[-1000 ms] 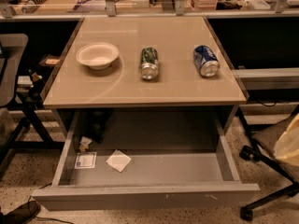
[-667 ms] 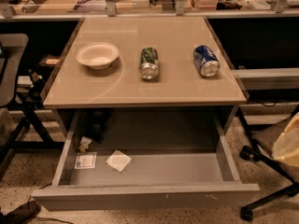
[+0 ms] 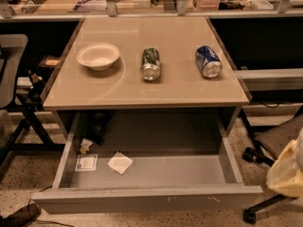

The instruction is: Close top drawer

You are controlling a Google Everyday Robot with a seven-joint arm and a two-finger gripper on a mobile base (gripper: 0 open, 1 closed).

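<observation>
Only the end effector has moved since a second ago: the top drawer (image 3: pixel 147 198) juts fully open below the surface (image 3: pixel 175 37), so closing hasn't begun. On the surface sit a bowl (image 3: pixel 98 56), green can (image 3: pixel 150 64) and blue can (image 3: pixel 209 61). The end effector can't be made out clearly, so its state cannot be told.

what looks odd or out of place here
Two cans lie on their sides on the table: a green can and a blue can. The top drawer stands wide open, with a loose white paper and a card on its floor. The claw can't be made out clearly.
</observation>
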